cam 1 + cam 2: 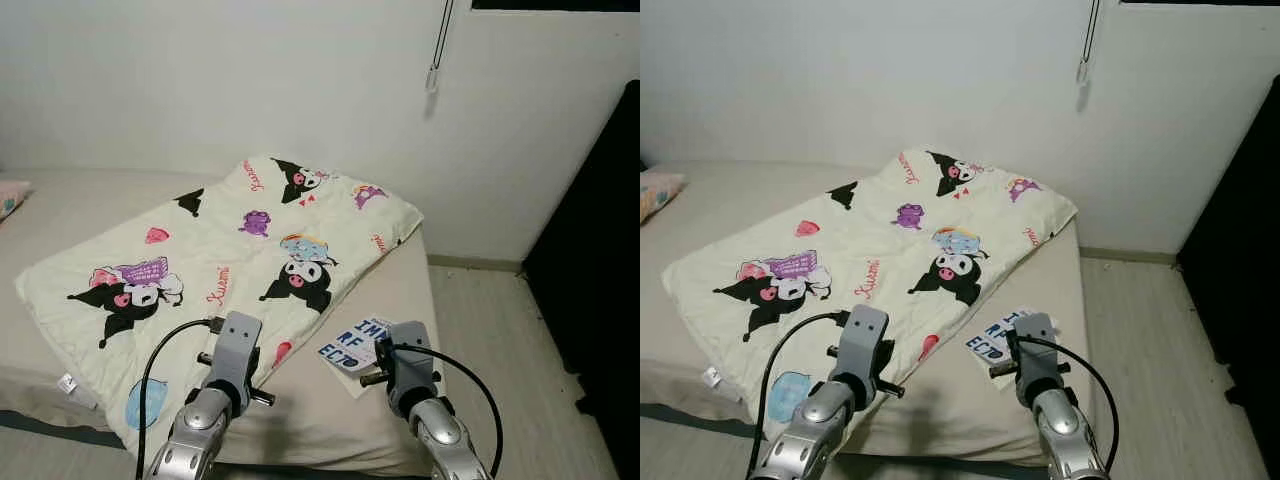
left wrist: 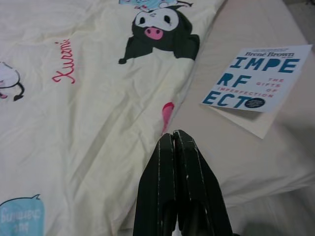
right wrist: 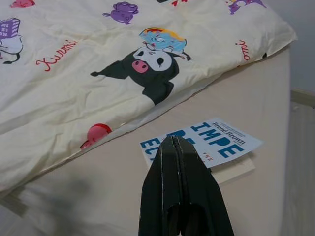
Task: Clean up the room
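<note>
Bed [image 1: 395, 300]: a low mattress under a beige sheet, spanning the head views from 9 o'clock to 5 o'clock, set against the white wall.
Floor [image 1: 500, 330]: pale wood boards at 3 to 5 o'clock, beside the bed.
Quilt [image 1: 220, 260]: cream, printed with black-and-white cartoon figures and red script; spread flat and skewed across the bed, one corner toward 1 o'clock, its near edge hanging off the mattress at 7 o'clock.
Dark curtain [image 1: 600, 290]: at 3 o'clock, along the right border.
Book [image 1: 356, 345]: white cover with large blue letters, lying flat on the bare sheet at 5 o'clock, just beside the quilt's right edge, apart from it.
Pillow [image 1: 10, 195]: a pink patterned corner at 9 o'clock.
Pull cord [image 1: 434, 60]: hangs on the wall at 1 o'clock.
Left gripper [image 2: 173, 142]: fingers pressed together, holding nothing; held above the quilt's near edge at 6 o'clock.
Right gripper [image 3: 173, 143]: fingers pressed together, empty; held above the sheet, its tip overlapping the book's near edge in the wrist view.
</note>
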Controlling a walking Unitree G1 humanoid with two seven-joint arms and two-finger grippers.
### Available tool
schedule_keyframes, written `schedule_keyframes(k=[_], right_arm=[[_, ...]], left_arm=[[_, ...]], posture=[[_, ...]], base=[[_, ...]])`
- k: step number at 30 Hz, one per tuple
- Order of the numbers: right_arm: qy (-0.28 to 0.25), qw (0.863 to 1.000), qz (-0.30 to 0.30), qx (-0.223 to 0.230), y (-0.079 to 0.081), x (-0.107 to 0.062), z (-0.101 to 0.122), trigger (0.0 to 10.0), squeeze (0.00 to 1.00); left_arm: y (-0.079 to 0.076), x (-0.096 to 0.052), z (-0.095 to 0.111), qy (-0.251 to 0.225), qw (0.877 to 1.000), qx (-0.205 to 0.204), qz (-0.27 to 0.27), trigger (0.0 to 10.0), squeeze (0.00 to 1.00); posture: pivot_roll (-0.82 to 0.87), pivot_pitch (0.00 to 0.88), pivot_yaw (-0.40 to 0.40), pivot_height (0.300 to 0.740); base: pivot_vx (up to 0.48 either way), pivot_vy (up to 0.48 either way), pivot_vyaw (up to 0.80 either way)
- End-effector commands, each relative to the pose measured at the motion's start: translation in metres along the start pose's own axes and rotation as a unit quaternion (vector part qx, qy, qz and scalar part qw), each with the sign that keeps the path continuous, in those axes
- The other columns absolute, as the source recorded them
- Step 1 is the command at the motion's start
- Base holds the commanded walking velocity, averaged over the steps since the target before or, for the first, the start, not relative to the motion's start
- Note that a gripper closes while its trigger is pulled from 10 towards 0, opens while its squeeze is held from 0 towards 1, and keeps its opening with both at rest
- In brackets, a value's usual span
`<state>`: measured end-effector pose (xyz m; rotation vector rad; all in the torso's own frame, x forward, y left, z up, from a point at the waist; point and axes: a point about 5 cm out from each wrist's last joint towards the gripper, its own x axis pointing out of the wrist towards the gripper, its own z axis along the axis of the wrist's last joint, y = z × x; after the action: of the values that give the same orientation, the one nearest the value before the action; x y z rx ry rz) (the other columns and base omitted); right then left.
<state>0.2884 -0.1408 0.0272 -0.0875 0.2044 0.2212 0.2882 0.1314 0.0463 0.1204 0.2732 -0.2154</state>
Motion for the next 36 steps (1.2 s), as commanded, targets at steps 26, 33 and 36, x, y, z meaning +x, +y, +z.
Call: schedule_keyframes(k=[26,33,36], right_arm=[[0.009,1.000,-0.004,0.009,-0.001,-0.002,-0.002,10.0,0.00],[0.008,1.000,-0.028,0.011,-0.007,-0.001,-0.001,10.0,0.00],[0.007,0.999,-0.048,0.017,-0.013,-0.001,0.000,10.0,0.00]], left_arm=[[0.003,0.000,0.000,-0.004,1.000,-0.001,0.006,10.0,0.00],[0.004,0.000,0.004,-0.026,1.000,0.003,0.011,10.0,0.00],[0.006,-0.001,0.004,-0.026,0.999,-0.008,0.016,10.0,0.00]], posture=[[-0.07,0.130,0.003,0.737],[-0.07,0.126,0.004,0.737],[-0.07,0.126,0.004,0.732]], base=[[0.000,-0.066,0.00],[0.000,0.000,0.00],[0.000,0.000,0.00]])
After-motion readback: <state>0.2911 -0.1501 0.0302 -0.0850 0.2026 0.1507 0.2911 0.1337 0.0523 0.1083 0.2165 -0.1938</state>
